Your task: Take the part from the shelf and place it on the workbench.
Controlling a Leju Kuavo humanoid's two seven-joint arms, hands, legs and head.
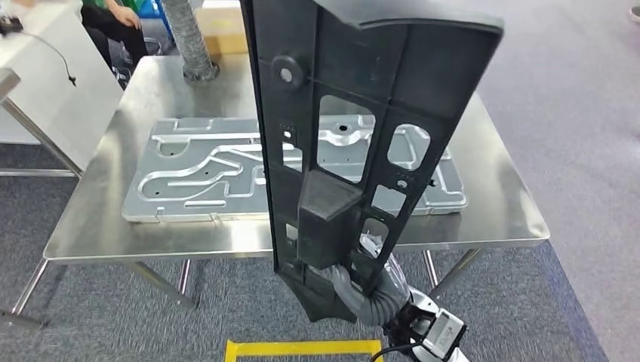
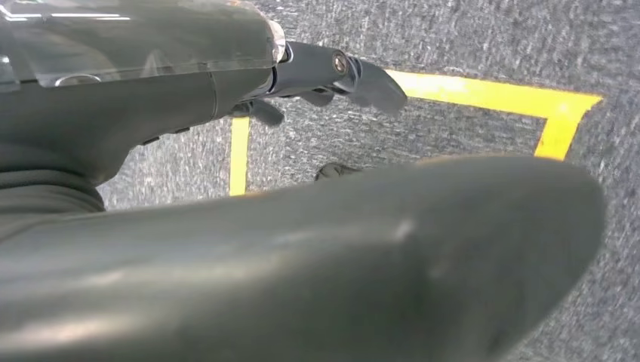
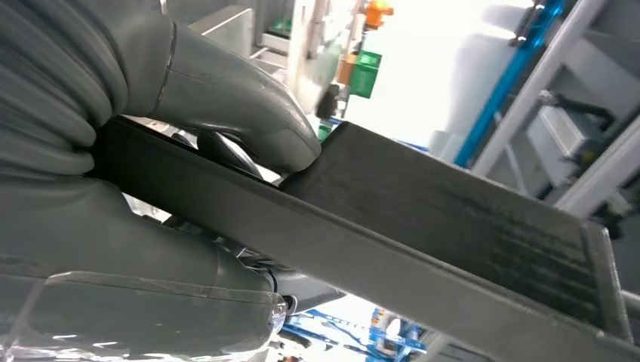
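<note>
Gripped low by the right hand (image 1: 361, 290) with fingers closed round its edge, the upright part (image 1: 355, 143) could be tipped onto the desk (image 1: 90, 219).

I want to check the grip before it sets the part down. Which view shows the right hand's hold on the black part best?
The right wrist view: the right hand closes around the black part, thumb pressed on its edge. The head view shows the whole part upright above the workbench, with the hand mostly hidden. The left wrist view faces the floor.
</note>
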